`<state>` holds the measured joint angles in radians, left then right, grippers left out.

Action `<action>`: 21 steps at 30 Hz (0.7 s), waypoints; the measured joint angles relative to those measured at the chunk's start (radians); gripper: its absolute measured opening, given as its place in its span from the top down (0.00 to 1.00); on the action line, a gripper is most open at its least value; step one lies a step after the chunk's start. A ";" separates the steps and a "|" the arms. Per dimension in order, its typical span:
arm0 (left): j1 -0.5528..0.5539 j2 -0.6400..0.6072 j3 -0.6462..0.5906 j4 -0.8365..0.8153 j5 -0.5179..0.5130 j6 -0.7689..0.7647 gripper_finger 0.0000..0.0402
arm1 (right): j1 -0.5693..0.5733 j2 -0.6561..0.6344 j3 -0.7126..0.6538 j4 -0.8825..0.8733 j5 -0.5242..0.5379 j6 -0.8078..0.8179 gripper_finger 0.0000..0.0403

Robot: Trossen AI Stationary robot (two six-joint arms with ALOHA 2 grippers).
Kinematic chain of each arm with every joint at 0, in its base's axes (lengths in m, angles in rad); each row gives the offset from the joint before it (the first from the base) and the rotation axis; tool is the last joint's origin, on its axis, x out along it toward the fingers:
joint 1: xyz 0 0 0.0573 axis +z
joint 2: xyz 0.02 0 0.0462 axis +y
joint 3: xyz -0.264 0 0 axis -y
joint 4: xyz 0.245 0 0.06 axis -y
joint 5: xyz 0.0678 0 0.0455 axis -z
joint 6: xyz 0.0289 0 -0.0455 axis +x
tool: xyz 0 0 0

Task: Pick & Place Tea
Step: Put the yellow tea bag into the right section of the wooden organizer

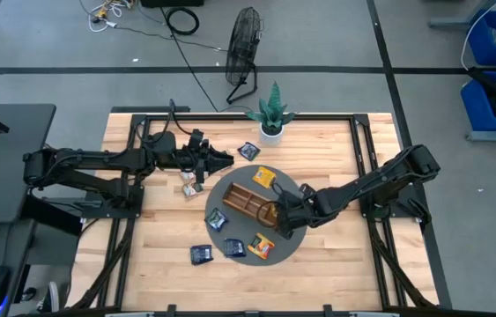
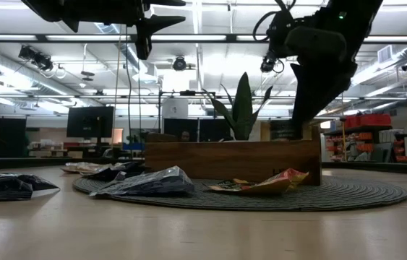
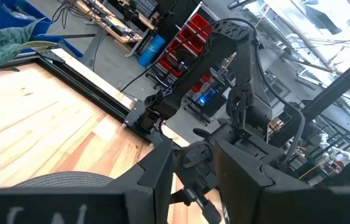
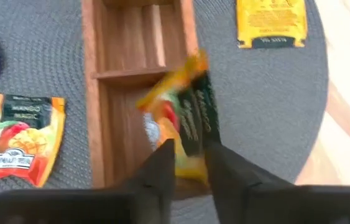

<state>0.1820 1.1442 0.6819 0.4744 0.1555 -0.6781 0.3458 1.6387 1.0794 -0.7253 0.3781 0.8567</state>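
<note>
Right gripper (image 4: 190,163) is over the end compartment of the wooden tray (image 1: 249,199), at the tray end nearest the right arm. A yellow-orange sachet (image 4: 181,118) stands tilted in that compartment, its lower edge between the fingertips (image 4: 162,163); fingers look slightly parted, can't tell if they are gripping it or have let go. The tray sits on the round grey mat (image 1: 293,242).

Left gripper (image 1: 221,159) hangs high above the table, just off the mat's edge on the left arm's side, jaws partly apart, nothing between them.

Other tea: an orange sachet (image 1: 265,177) and a mango one (image 1: 261,247) on the mat, two dark ones (image 1: 216,219) on the mat too, a dark one (image 1: 201,254) on bare wood, another (image 1: 248,151) near the potted plant (image 1: 271,113), two pale ones (image 1: 189,187) below the left gripper.
</note>
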 joint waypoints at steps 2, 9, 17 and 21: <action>0.000 0.000 0.000 0.000 0.000 -0.008 0.70 | 0.000 -0.012 0.000 -0.013 0.004 0.015 0.68; 0.000 0.000 0.000 0.000 0.002 -0.017 0.70 | 0.014 -0.135 0.000 0.001 -0.004 0.083 0.52; 0.000 -0.001 0.000 0.000 0.007 -0.011 0.70 | 0.090 -0.232 0.000 0.127 -0.115 0.132 0.51; 0.000 -0.001 0.000 0.000 0.008 -0.009 0.70 | 0.146 -0.222 0.000 0.184 -0.127 0.207 0.53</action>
<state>0.1820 1.1433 0.6815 0.4740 0.1631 -0.6872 0.4923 1.4170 1.0794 -0.5409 0.2508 1.0638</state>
